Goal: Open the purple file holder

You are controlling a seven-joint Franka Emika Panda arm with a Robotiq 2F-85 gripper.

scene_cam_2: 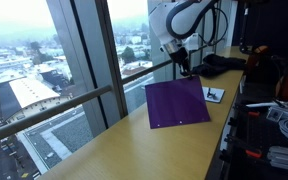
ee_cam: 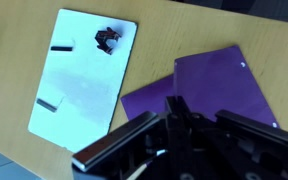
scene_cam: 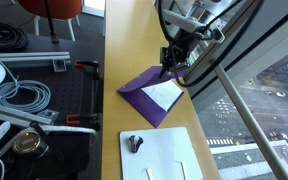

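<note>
And the fingers seem pinched narrow on the free cover edge of the purple file holder, probably light, floppy, slippery.

Counter: set alongside the window; a workbench is placed along its opposite side.
File holder: laid on the counter, under the gripper, near the sheet; seen in both exterior views and in the wrist view.
Paper: seen inside the file holder in an exterior view.
Gripper: positioned over the file holder's middle; holding the lifted cover's edge.
Sheet: laid flat on the counter, near the file holder but apart from it.
Clip: set on the sheet, at the corner towards the file holder.
Cables: piled on the workbench, well apart from the file holder.
</note>
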